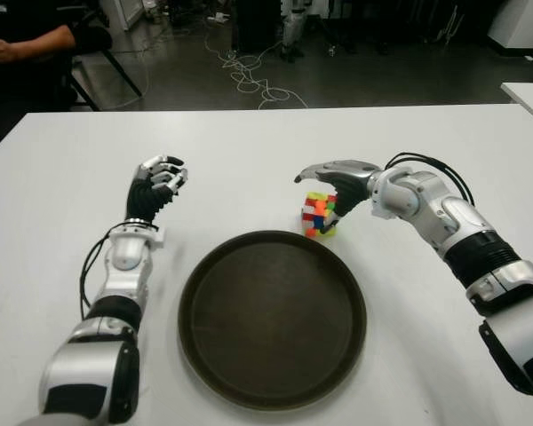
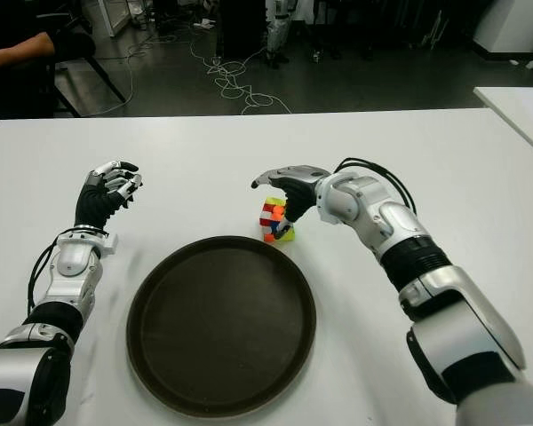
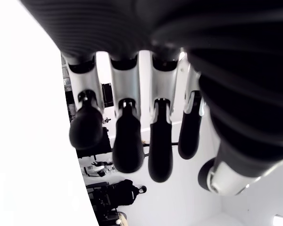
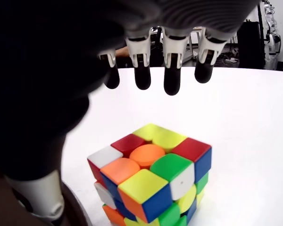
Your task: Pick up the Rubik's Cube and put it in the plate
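White table, carrying all items listed. Nearest the robot: round dark plate, shallow rim, nothing in it. Just beyond the plate's far rim, on the robot's right side of centre: Rubik's Cube, scrambled colours, standing on the table close beside the rim; whether it touches the rim cannot be told. Right hand: poised just to the right of the cube, palm turned mostly sideways toward it, fingers spread apart and extended over it, holding nothing; a clear gap shows between fingertips and cube in the right wrist view. Left hand: to the left of the plate, raised upright, fingers loosely bent and relaxed, empty. Far background: dark floor with tangled cables; a person's arm at the far left corner, beyond the table edge
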Robot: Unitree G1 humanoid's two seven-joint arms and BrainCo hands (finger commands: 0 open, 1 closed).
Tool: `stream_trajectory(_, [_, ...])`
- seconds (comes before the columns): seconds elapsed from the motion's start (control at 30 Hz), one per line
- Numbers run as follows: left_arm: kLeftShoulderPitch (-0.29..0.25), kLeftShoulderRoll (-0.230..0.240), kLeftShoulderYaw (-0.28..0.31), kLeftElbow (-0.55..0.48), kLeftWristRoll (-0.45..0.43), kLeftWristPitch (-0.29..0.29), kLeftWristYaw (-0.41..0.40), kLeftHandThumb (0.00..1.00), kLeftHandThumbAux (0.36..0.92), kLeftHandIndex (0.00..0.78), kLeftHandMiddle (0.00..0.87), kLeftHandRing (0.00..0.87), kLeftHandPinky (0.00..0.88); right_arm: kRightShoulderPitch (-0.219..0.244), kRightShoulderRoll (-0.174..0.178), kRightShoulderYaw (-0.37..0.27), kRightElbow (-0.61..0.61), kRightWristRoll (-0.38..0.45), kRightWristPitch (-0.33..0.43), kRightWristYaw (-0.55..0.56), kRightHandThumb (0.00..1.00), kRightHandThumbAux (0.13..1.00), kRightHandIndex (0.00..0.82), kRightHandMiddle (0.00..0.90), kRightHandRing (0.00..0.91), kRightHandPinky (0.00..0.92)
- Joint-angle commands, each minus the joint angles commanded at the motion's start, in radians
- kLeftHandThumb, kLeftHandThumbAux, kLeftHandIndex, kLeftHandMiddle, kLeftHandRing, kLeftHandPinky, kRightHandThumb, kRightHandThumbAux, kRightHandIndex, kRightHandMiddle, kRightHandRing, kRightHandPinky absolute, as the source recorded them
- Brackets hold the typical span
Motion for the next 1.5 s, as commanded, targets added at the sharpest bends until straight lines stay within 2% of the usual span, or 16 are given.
stream_trajectory(0.87, [0.002,-0.012,0.029,-0.007,-0.042,0.009,-0.037,0.840,0.671,0.401,0.564,0.684,0.732,-0.009,0.016,0.007,0.022,-0.017,0.033,-0.006,0.000,0.760,0.087,0.112,0.116,0.119])
stream_trajectory(1.27, [0.003,-0.006,0.022,-0.005,-0.027,0.010,-0.022,0.840,0.670,0.403,0.563,0.688,0.733,-0.013,0.020,0.004,0.056,-0.007,0.012,-0.027,0.000,0.760,0.090,0.111,0.118,0.119])
stream_trajectory(1.5, [0.003,-0.004,0.023,-0.006,-0.029,0.011,-0.031,0.841,0.670,0.405,0.567,0.693,0.734,-0.030,0.013,-0.004,0.066,-0.001,0.012,-0.019,0.000,0.753,0.091,0.112,0.122,0.122])
